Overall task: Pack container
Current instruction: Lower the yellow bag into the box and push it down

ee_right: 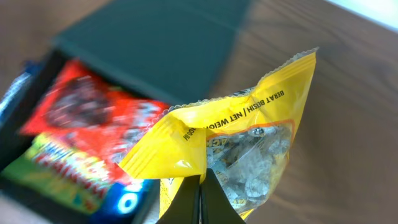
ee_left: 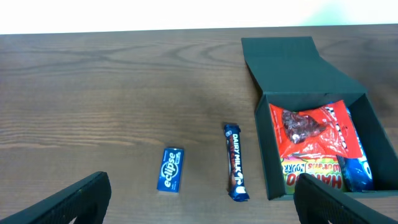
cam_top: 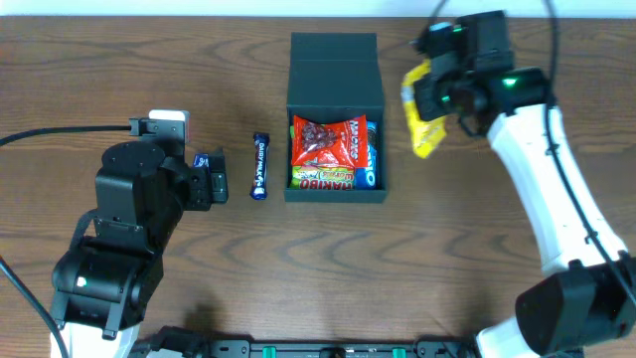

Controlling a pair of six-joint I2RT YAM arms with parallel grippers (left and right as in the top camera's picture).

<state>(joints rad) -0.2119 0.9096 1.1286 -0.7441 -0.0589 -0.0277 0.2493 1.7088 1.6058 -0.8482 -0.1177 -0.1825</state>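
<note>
The dark teal-green square container (cam_top: 333, 70) sits on the wooden worktop (cam_top: 119, 60) at upper centre of the overhead view, with its flip lid folded back toward the top edge. My right jaws are pressed fully together on a yellow crinkly snack packet (ee_right: 249, 143), just right of the container's upper right corner and not over its opening. My left jaws stand wide apart and empty at centre left, well apart from the container, with a blue Dairy Milk bar (ee_left: 236, 163) lying between.

Only the right wrist view shows my dark fingertips (ee_right: 186, 208) pinching the packet and its clear window. The left wrist view shows a small blue Eclipse box (ee_left: 170, 169) whole, which my left jaws half hide from overhead. Inside the container lie a red sweet bag (ee_left: 311, 130), a green-and-yellow Haribo bag (cam_top: 323, 181) and a blue Oreo pack (ee_right: 127, 199).
</note>
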